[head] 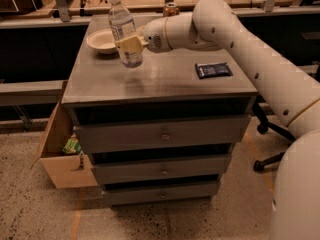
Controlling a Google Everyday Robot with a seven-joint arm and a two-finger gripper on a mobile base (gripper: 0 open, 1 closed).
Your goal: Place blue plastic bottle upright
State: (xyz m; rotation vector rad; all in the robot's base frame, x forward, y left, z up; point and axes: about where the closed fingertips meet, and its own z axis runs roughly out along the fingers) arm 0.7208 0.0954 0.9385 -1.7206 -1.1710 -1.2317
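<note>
The blue plastic bottle (123, 29) is clear with a white cap and a pale label. It is nearly upright, leaning slightly left, held a little above the grey cabinet top (160, 76) at its back left. My gripper (129, 44) is shut on the bottle's body, its cream finger (131, 43) across the front of the bottle. The white arm reaches in from the right.
A pale bowl (102, 41) sits at the back left of the cabinet, just behind the bottle. A dark blue packet (213, 69) lies at the right. A brown can (170, 8) stands behind the arm. An open cardboard box (62, 146) is on the floor at left.
</note>
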